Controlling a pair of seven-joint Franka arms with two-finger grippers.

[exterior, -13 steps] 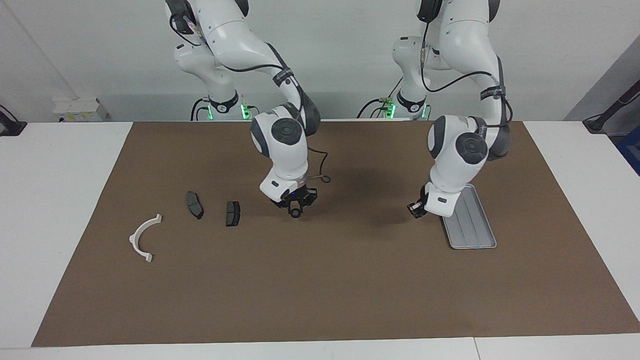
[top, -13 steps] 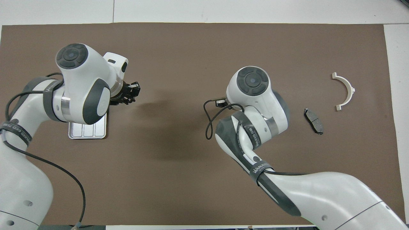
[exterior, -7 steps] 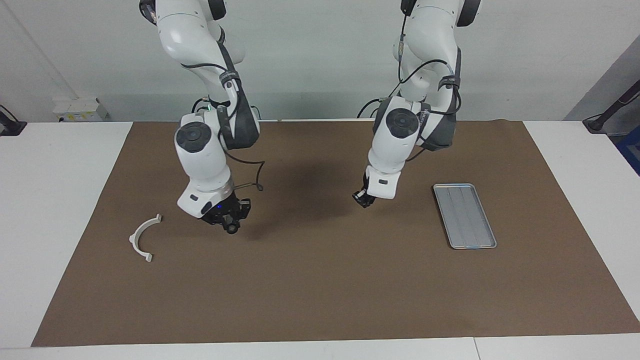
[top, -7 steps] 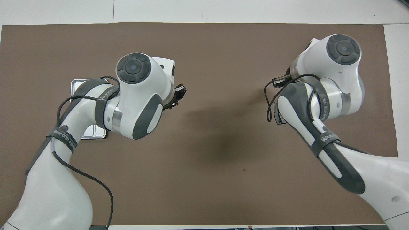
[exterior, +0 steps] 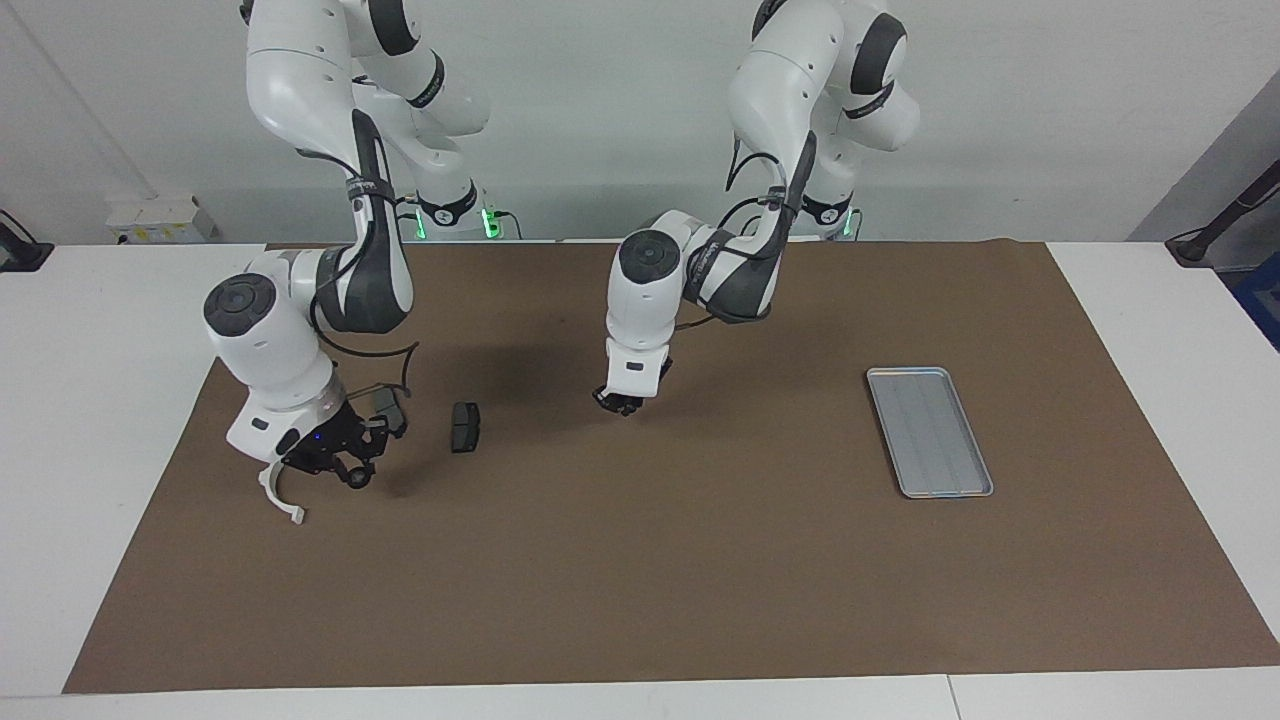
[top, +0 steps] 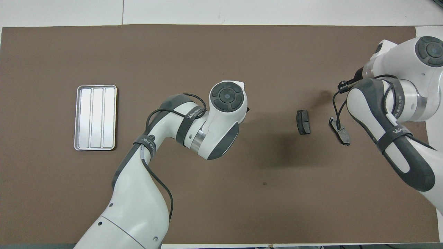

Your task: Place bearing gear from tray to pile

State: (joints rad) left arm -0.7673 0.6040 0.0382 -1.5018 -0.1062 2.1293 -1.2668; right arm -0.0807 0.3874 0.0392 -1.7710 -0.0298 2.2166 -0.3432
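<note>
The bearing gear point(exterior: 358, 479), a small dark ring, hangs just above the mat with my right gripper point(exterior: 352, 472) shut on it. It is over the pile, right beside the white semicircular bracket point(exterior: 278, 506). The pile's two dark brake pads point(exterior: 465, 427) point(exterior: 388, 404) lie toward the middle of the table from there; in the overhead view they show as one pad point(top: 304, 121) and another pad point(top: 342, 135). The silver tray point(exterior: 930, 432) point(top: 96, 117) lies bare at the left arm's end. My left gripper point(exterior: 622, 403) hangs shut over the mat's middle, holding something small.
A brown mat point(exterior: 640, 580) covers the white table. In the overhead view each arm's wrist hides its own gripper, and the right arm covers the bracket. A grey box point(exterior: 160, 220) sits at the table's edge by the wall.
The right arm has swung from the middle of the table to the pile, carrying the gear. The left arm has moved from over the tray to the mat's middle, uncovering the tray.
</note>
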